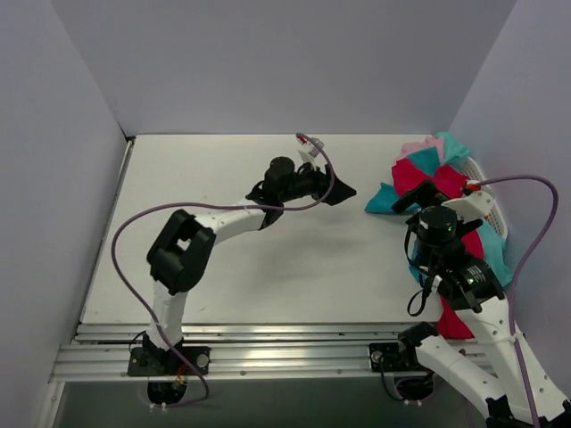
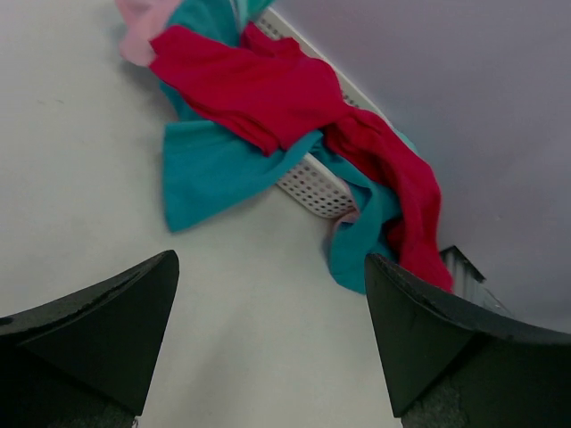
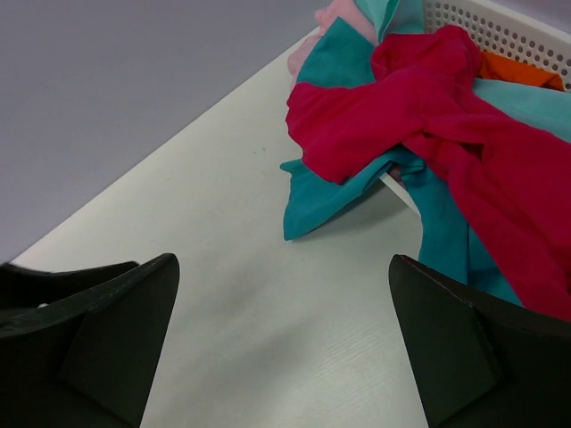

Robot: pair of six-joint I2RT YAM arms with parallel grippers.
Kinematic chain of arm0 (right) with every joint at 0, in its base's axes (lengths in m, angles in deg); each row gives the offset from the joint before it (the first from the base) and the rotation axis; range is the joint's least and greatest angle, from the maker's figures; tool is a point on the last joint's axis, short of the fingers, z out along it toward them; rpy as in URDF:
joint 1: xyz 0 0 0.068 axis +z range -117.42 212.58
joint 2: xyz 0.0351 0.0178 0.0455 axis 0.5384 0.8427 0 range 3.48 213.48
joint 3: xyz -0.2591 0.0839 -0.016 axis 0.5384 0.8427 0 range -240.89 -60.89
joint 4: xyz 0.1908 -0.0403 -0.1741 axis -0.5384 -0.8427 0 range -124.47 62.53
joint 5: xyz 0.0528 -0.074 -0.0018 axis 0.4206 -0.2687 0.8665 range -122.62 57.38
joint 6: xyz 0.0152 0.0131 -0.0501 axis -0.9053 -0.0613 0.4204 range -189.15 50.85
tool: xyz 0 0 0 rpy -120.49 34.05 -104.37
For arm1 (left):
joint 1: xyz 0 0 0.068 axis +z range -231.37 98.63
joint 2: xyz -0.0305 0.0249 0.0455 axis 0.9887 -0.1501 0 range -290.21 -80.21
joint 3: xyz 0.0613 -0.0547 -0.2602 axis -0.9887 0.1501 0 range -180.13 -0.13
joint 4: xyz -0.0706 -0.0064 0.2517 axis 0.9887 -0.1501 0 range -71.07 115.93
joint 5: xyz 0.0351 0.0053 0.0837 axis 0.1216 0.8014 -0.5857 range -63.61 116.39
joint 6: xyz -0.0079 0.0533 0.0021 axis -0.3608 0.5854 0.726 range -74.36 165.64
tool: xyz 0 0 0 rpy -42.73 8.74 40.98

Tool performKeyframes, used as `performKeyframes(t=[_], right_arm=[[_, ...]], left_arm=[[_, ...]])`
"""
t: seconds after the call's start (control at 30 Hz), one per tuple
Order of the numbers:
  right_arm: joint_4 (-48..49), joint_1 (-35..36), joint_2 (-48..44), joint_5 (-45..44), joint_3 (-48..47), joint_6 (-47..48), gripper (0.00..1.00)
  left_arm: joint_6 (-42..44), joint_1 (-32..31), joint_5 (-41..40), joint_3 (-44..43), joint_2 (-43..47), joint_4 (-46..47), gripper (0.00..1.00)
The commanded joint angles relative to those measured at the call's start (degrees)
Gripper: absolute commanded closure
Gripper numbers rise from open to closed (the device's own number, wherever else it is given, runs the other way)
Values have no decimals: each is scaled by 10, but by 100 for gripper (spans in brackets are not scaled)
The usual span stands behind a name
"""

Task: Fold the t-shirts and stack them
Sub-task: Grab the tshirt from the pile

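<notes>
Orange cloth [image 3: 522, 71] shown by right wrist only | t-shirts [image 1: 417, 174] heaped at 3 o'clock | white table [image 1: 268, 285], grey walls [image 1: 285, 62] | left gripper [image 2: 272, 267], right gripper [image 3: 281, 267] released

The red tee [image 3: 428, 116] lies over the teal tees [image 3: 330, 192], spilling from the basket [image 3: 500, 27] onto the table [image 3: 223, 267]. A pink tee [image 3: 343, 13] peeks out behind. The right gripper [image 3: 284, 267] is wide apart and holds nothing.

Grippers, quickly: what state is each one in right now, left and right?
Left gripper: open, holding nothing.
Right gripper: open, holding nothing.
</notes>
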State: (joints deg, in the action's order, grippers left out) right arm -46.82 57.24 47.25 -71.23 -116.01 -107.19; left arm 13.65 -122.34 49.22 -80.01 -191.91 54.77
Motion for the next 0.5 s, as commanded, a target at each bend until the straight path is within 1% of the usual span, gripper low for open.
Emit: performKeyframes(t=[0.0, 0.03, 0.07, 0.1, 0.13, 0.2, 0.23, 0.27, 0.33, 0.37, 0.4, 0.43, 0.47], right_arm=[[-28, -5, -39, -34, -8, -33, 0], [-38, -6, -44, -41, -11, -38, 0], [-50, -5, -49, -49, -14, -44, 0], [-53, -6, -61, -63, -16, -46, 0], [-55, -6, -67, -70, -15, -47, 0], [-38, -6, -75, -81, 2, -43, 0], [-20, -6, -71, -80, 14, -40, 0], [21, -8, -62, -74, 27, -36, 0], [46, -15, 9, -49, 40, -34, 0], [57, -25, 43, -32, 35, -35, 0], [63, -60, 117, -11, 30, -38, 0], [74, -86, 151, 16, 26, -35, 0], [117, -115, 176, 82, 31, -33, 0]], left_arm=[[-152, -6, 149, -105, -93, 157, 6], [-180, -7, 163, -145, -117, 182, 6], [-209, -8, 175, -164, -141, 231, 6], [-266, -12, 195, -184, -186, 260, 6], [-292, -15, 202, -215, -206, 316, 6], [-353, -18, 203, -230, -249, 369, 6], [-359, -19, 198, -227, -253, 401, 6], [-358, -20, 193, -203, -251, 406, 6], [-311, -23, 173, -159, -209, 391, 6], [-283, -24, 164, -133, -185, 353, 6], [-213, -24, 151, -71, -123, 325, 6], [-175, -26, 132, -39, -88, 251, 6], [-131, -28, 83, -9, -50, 207, 6]])
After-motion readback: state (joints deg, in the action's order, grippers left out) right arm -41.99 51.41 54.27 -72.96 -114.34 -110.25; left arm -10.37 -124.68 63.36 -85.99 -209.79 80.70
